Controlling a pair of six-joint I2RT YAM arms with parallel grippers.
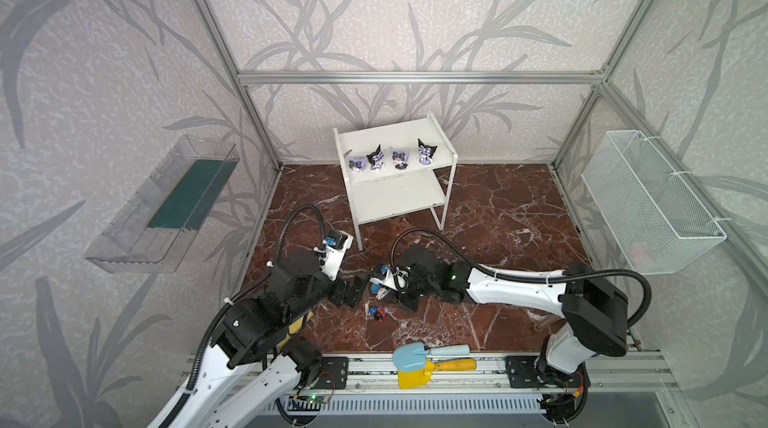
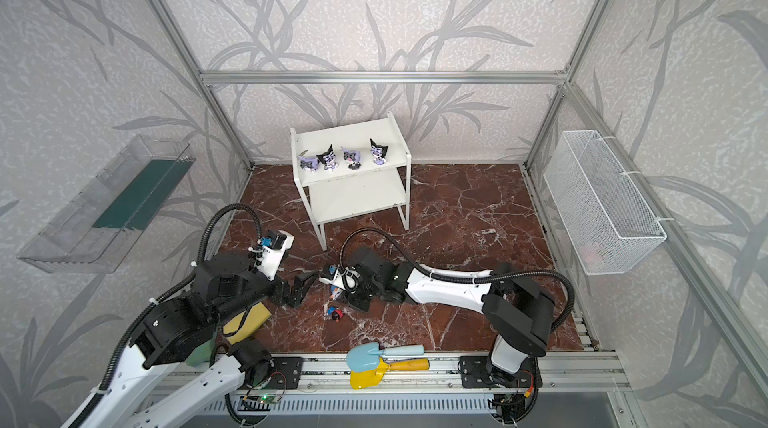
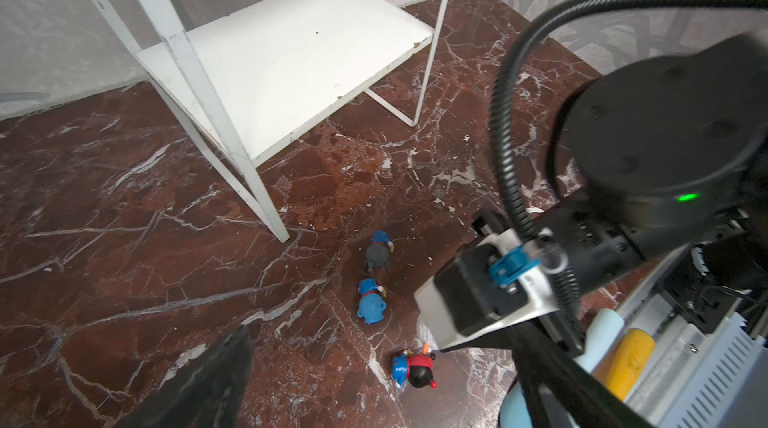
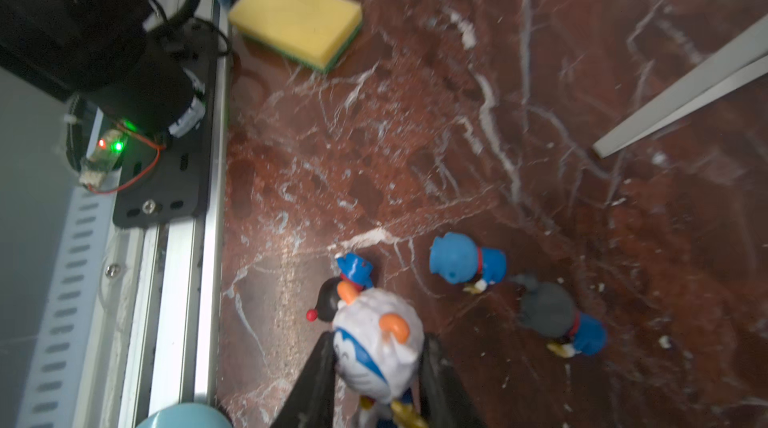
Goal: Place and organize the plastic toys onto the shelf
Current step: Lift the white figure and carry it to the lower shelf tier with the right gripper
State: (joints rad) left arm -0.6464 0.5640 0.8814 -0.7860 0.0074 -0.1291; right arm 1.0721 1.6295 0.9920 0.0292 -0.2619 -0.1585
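The white two-tier shelf (image 1: 399, 135) stands at the back, and several purple and black pointed-ear toys (image 1: 375, 158) line the front of its top board. Its lower board (image 3: 299, 52) is bare. My right gripper (image 4: 378, 347) is shut on a white toy with orange horns (image 4: 374, 347), low over the floor in front of the shelf. Three small toys lie on the floor beside it: a blue one (image 4: 465, 264), a grey one (image 4: 557, 318) and a red and black one (image 3: 415, 367). Just left of them, my left gripper (image 1: 354, 289) hangs open and holds nothing.
A yellow sponge (image 4: 297, 18) lies on the floor under the left arm. Blue (image 1: 428, 353) and yellow (image 1: 415, 376) toy shovels lie on the front rail. A wire mesh basket (image 1: 652, 205) hangs on the right wall and a clear tray (image 1: 166, 205) on the left. The shelf's front leg (image 1: 357, 234) stands close behind the left gripper.
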